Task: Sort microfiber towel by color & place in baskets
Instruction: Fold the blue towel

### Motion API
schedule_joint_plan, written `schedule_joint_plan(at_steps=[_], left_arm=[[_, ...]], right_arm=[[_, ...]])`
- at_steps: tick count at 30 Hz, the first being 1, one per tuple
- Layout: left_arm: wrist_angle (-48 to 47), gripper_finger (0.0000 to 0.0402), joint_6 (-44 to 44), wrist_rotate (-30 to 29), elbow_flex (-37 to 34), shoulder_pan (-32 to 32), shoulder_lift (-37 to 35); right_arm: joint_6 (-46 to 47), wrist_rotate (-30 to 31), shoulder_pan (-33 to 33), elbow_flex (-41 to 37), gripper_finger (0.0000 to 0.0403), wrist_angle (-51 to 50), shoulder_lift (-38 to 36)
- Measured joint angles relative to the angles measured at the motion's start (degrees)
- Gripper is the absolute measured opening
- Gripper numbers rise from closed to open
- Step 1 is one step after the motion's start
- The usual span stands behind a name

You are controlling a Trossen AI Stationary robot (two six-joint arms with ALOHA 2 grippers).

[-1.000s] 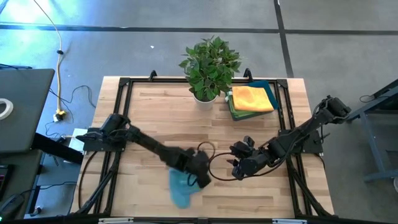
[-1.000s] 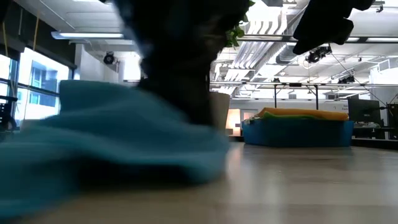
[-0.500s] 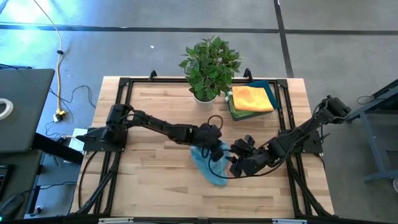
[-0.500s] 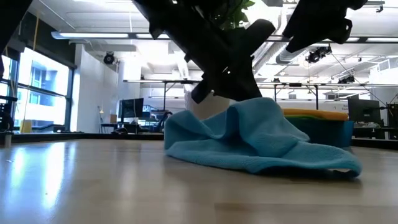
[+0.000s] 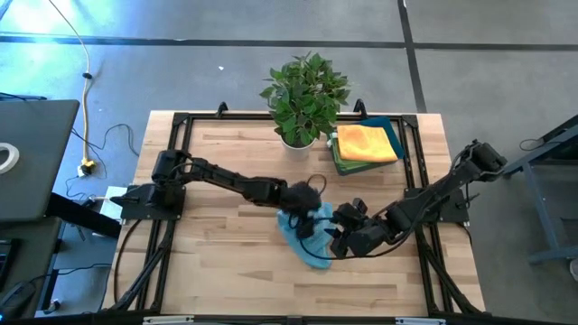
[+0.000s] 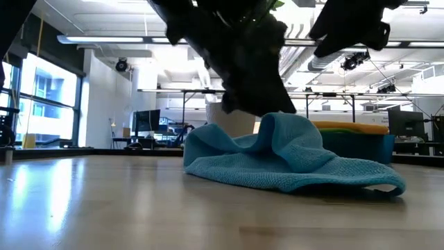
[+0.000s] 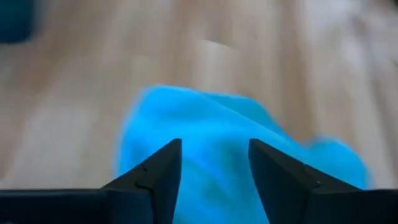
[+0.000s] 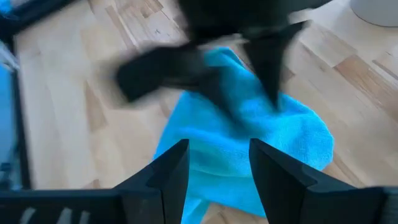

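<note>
One blue towel [image 5: 305,236] lies crumpled near the middle of the table [image 5: 217,171], a little to the right and toward the near edge, with one fold standing up as a hump and the rest spread flat on the wood. It looks light, soft and limp, so it should sag and trail from wherever it is pinched, and the raised fold at its far end seems the easiest place to take hold, since the flat skirt offers nothing for fingers to get under. At the far right corner sits the basket [image 5: 386,124], already holding a yellow towel [image 5: 366,143], just right of a potted plant [image 5: 305,95]. The left gripper [image 5: 305,209] is at the towel's far end, right over the raised fold; its wrist view shows both fingers [image 7: 152,180] spread with blue cloth filling the gap between them, and whether they touch it cannot be told. The right gripper [image 5: 341,240] hovers just right of the towel, fingers [image 8: 171,171] apart and holding nothing.
</note>
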Motion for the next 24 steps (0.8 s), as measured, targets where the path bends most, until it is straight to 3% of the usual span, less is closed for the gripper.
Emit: schedule_joint_plan(at_steps=[2, 5, 11, 17, 24], left_arm=[[-3.0, 0.0182, 4.8, 3.2, 0.2, -1.3, -0.8], [-11.2, 0.0185, 9.5, 3.2, 0.0, -3.3, -2.2], [-25.1, 0.0181, 22.5, -6.3, 0.0, -7.2, -3.2], [-24.9, 0.0176, 32.7, -17.3, 0.0, -9.4, -2.7], [-24.9, 0.0159, 31.9, -18.7, 0.1, -8.8, -2.7]], right_arm=[[-0.3, 0.6, 0.0, 0.0, 0.0158, 0.1, 1.9], [-1.5, 0.5, 0.0, 0.0, 0.0158, 1.1, 5.6], [-1.8, -0.7, 0.0, 0.0, 0.0158, 6.5, 11.8], [-3.0, -0.8, 0.0, 0.0, 0.0158, 10.9, 13.8], [-2.7, -0.7, 0.0, 0.0, 0.0158, 12.9, 13.7]])
